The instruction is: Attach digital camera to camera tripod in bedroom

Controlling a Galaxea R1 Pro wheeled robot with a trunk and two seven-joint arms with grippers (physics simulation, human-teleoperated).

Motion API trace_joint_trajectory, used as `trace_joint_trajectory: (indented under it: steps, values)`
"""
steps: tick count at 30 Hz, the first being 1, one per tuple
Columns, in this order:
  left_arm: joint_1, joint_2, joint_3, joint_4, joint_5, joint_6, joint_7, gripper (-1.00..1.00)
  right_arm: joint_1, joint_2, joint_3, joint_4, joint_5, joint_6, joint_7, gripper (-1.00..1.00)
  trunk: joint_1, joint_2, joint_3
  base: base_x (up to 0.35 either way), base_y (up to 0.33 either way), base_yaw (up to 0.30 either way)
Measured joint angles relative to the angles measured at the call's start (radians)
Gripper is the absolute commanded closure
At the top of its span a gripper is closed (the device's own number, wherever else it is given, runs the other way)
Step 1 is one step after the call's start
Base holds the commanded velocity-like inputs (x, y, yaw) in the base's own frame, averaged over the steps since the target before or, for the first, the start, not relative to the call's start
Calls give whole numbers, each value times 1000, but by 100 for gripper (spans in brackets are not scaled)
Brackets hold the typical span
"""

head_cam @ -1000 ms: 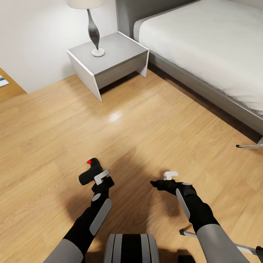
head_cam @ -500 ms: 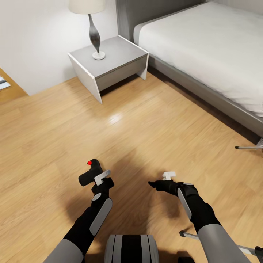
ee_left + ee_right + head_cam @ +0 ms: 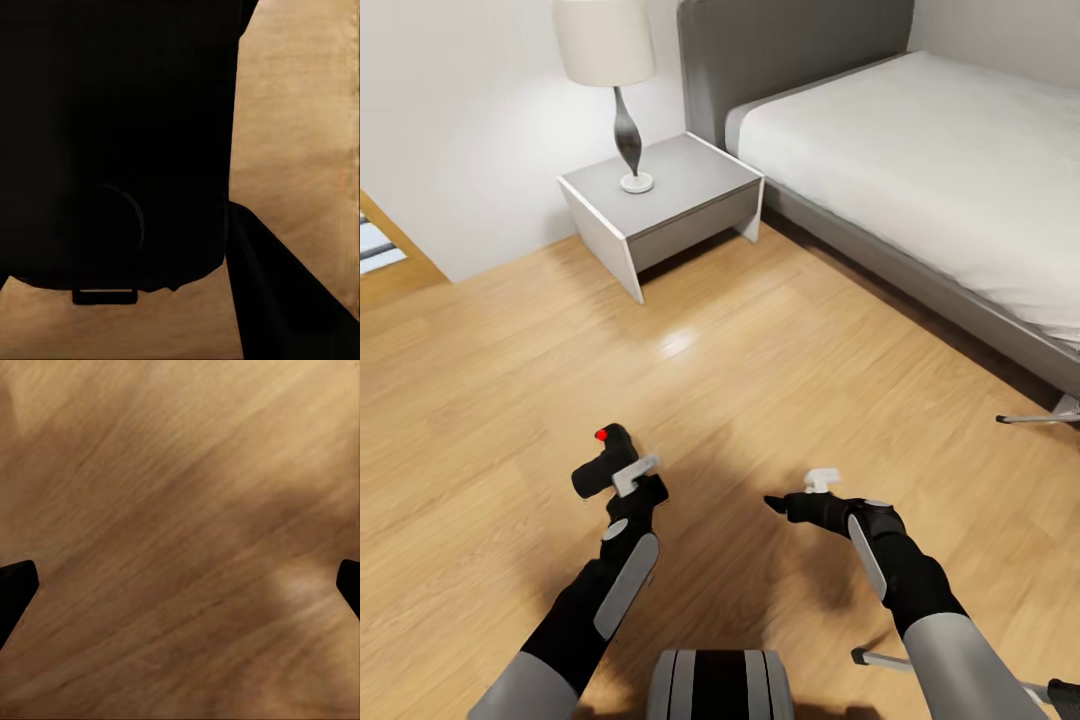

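Observation:
The small black digital camera (image 3: 603, 466) with its red button on top hangs above the wood floor at lower left of the head view, with my left gripper (image 3: 624, 480) shut on it. Its dark body (image 3: 112, 150) takes up most of the left wrist view, one finger (image 3: 289, 300) beside it. My right gripper (image 3: 790, 500) hovers open over bare floor, its fingertips (image 3: 15, 585) far apart with nothing between them. A silver leg of the camera tripod (image 3: 1036, 417) shows at the right edge by the bed, and another leg (image 3: 920, 665) behind my right forearm.
The grey bed with white mattress (image 3: 920, 170) runs along the right. A grey nightstand (image 3: 665, 195) with a lamp (image 3: 608, 60) stands against the pale wall ahead. Light wood floor (image 3: 740, 330) lies between me and them. A wooden frame (image 3: 385, 255) shows at the left edge.
The whole view has shifted: nightstand, lamp and bed sit lower in the picture, so the camera moved. Both arms keep nearly the same pose, the left still holding the digital camera.

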Motion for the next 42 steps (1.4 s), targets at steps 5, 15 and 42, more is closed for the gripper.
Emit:
trace_joint_trajectory:
  steps: [5,15,42]
  values:
    - [0,76,-3,-194,71,105,-63,100,0,-31,-14,-1,0,-2,141,-100,-2,1,19,0,0,0]
    - [6,277,-2,-374,328,228,-502,100,0,-107,-136,1,1,-7,393,-100,-7,4,58,0,0,0]
    - [7,396,0,-271,598,345,-731,100,0,-124,-195,-3,9,31,416,-100,-19,10,162,0,0,0]
